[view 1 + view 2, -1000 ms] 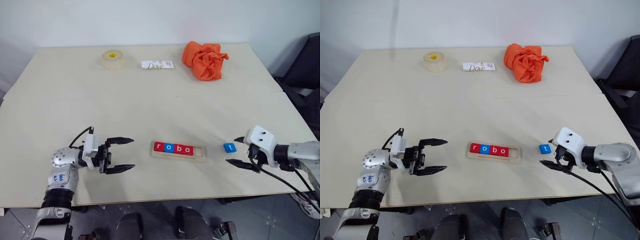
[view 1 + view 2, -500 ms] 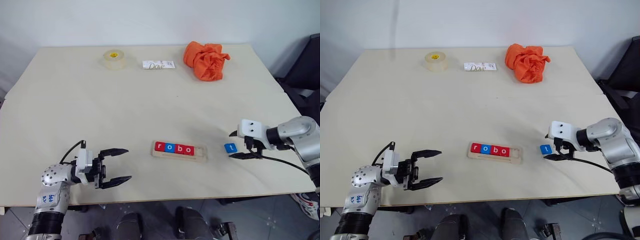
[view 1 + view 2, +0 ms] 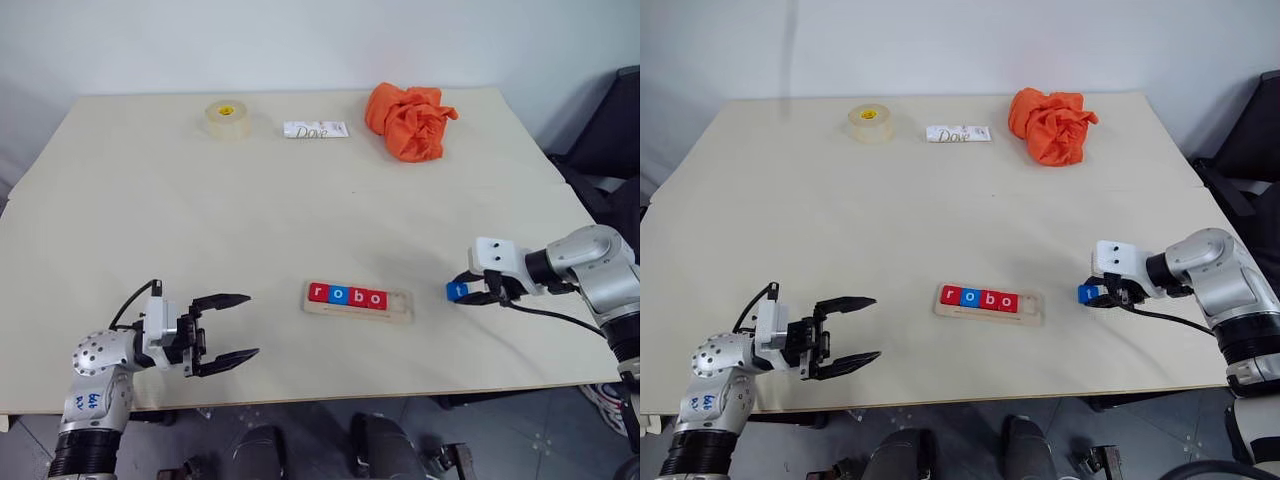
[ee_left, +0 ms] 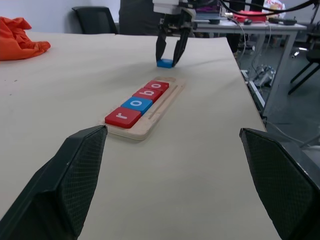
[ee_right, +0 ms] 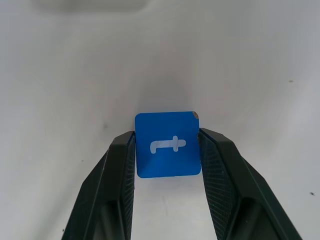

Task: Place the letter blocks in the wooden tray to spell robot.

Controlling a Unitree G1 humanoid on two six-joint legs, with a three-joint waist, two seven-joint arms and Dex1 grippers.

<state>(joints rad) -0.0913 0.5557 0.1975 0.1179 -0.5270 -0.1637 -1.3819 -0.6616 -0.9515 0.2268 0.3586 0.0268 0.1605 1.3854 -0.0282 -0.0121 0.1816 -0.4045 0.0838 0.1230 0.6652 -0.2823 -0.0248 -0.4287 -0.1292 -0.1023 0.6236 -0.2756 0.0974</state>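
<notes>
head pair: high, down over table (image 3: 300,200) | wrists: low, close | shared: wooden tray (image 4: 150,107)

Four tiles (image 3: 347,296) in the wooden tray (image 3: 400,310) read "robo"; a blue tile (image 5: 167,144) bears "t"; a white wrapper (image 3: 315,130) says "Dove".

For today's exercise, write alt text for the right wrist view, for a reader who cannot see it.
A blue letter block marked "t" is held tilted just above a pale table, between the two black fingers of the right gripper, which press against its two opposite sides.
</notes>
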